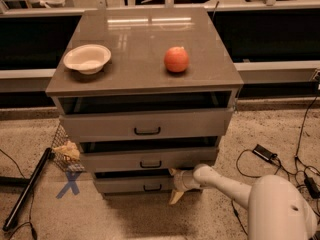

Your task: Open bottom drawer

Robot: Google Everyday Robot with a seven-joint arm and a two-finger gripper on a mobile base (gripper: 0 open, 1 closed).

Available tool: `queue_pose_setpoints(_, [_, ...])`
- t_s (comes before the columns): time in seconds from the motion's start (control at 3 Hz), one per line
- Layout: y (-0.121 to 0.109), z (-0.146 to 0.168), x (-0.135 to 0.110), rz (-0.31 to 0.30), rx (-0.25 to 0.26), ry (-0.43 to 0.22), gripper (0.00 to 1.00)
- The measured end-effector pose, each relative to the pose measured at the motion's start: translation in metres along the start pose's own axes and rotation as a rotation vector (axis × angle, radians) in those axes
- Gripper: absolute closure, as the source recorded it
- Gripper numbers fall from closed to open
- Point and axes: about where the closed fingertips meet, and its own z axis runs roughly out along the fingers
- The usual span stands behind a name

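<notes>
A smooth white rounded arm [227, 188] reaches in from the lower right over speckled, gritty floor [125, 219]. Its gripper [173, 186] sits at the right end of the bottom drawer [130, 185], its pale tapered fingers [175, 198] spread wide, one up and one down, holding nothing. The drawer is the lowest and slimmest of three flat grey-taupe fronts, with a small black bar handle [152, 187] at centre and a dark gap above it. A blue taped X [70, 184] marks the floor to the left, beside a black pole [27, 189] and a wire basket [65, 151]. On the cabinet's glossy top [140, 34] stand a shallow cream bowl [87, 59] and a round orange fruit [176, 60], well apart.
</notes>
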Motion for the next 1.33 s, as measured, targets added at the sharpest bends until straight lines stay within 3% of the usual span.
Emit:
queue_pose_setpoints(0.33, [0.008, 0.001, 0.011, -0.024, -0.069, 0.077, 0.0])
queue_pose_setpoints(0.67, [0.014, 0.0, 0.018, -0.036, -0.106, 0.125, 0.0])
queue_pose_setpoints(1.0, [0.017, -0.004, 0.027, -0.024, -0.111, 0.152, 0.15])
queue_pose_setpoints(1.33, [0.018, -0.007, 0.033, -0.006, -0.108, 0.158, 0.37])
